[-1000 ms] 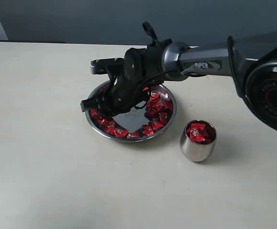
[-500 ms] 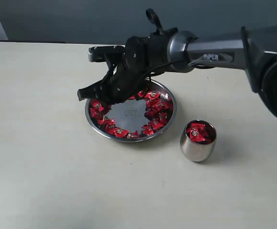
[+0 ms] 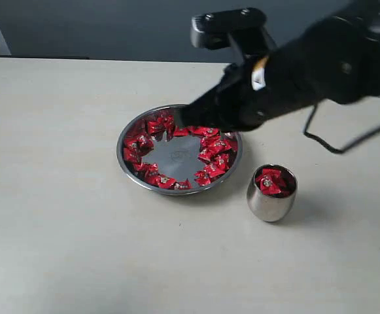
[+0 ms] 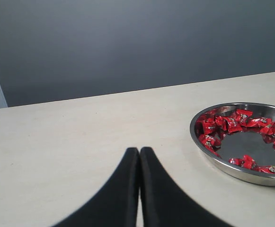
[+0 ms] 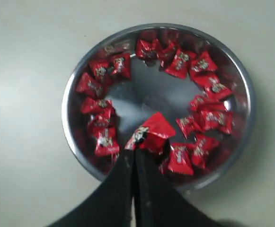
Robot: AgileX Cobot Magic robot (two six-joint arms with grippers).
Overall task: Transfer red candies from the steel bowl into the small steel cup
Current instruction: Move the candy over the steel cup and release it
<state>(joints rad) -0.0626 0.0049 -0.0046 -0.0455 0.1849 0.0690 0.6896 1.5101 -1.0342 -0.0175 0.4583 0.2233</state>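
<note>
The steel bowl (image 3: 121, 159) sits mid-table with a ring of red candies (image 3: 209, 154) round its bare bottom. To its right stands the small steel cup (image 3: 268, 204), with red candies (image 3: 269, 182) inside. My right gripper (image 3: 178, 118) hangs blurred above the bowl's far side. In the right wrist view my right gripper (image 5: 133, 153) is shut on one red candy (image 5: 152, 129), held over the bowl (image 5: 75, 142). My left gripper (image 4: 139, 151) is shut and empty, well above the table and apart from the bowl (image 4: 239, 171); it is out of the exterior view.
The pale tabletop (image 3: 65, 248) spreads on all sides of the bowl and cup. A dark grey wall (image 4: 128, 42) runs behind the table's far edge. The right arm's black body (image 3: 307, 65) reaches in from the upper right, above the cup.
My right gripper has lifted out of the bowl's left side and swung up and to the right. The bowl and cup have not moved.
</note>
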